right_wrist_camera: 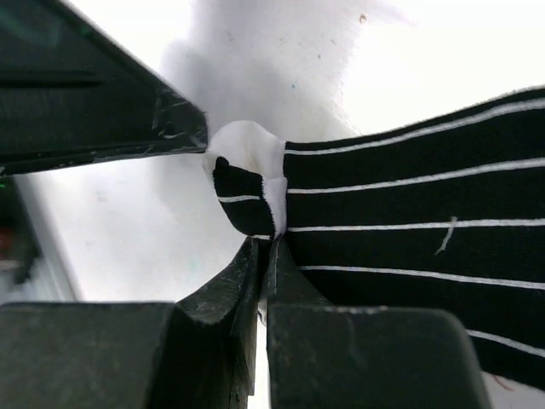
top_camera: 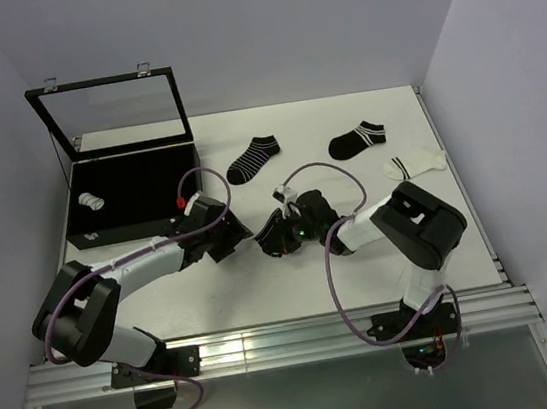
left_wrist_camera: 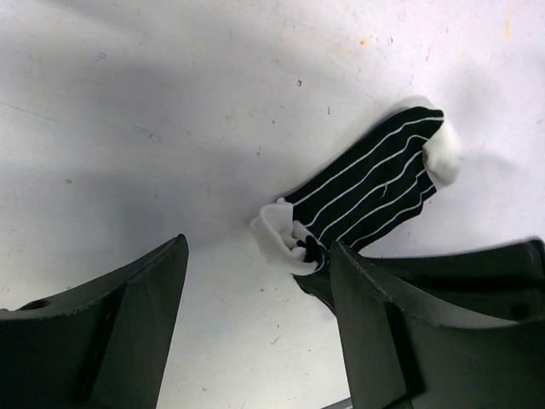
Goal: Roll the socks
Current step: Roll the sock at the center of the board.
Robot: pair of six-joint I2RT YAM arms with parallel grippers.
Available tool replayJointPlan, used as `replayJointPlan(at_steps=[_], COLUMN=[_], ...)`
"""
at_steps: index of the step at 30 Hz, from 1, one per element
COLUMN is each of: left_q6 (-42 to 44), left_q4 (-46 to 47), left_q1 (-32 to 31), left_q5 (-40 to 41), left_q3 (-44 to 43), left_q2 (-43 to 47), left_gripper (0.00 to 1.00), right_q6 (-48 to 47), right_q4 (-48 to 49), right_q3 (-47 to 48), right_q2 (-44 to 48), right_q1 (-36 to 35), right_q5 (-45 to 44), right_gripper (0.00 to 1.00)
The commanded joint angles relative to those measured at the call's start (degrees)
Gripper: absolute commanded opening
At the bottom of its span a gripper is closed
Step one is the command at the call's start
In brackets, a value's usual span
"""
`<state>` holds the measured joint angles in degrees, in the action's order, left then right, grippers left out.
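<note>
The left hand is spread wide above the white tabletop, and nothing is between its two fingers. Just beyond its fingertips lies the striped sock, black with thin white lines, with white cloth at both ends. The right hand is pressed together and pinches this sock at its edge, close to the white end; the rest of the sock stretches away to the side. In the top view both hands are close together near the middle of the tabletop, and the sock is mostly hidden under them. Three other socks lie further back: a second black sock, a third black sock and a white sock at the right. At the left stands a black box with its glass lid raised, and a rolled sock lies inside it
</note>
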<state>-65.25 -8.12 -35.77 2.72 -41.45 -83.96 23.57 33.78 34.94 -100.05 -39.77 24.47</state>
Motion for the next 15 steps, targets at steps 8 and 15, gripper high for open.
replayJointPlan(at_steps=[8,15], left_q6=[0.7,1.6], left_q4=[7.5,9.6], left_q1=[-2.1,-3.3], left_q5=[-3.2,-3.3], left_q3=[2.1,1.2], left_q2=[0.0,-2.4], left_gripper=[0.72,0.7], right_q6=[17.9,19.9], right_q4=[15.7,16.0], right_q3=[-3.8,-3.6], right_q2=[-10.9,-13.1], right_q1=[9.2,10.6], right_q5=[18.7,19.7], right_gripper=[0.0,0.0])
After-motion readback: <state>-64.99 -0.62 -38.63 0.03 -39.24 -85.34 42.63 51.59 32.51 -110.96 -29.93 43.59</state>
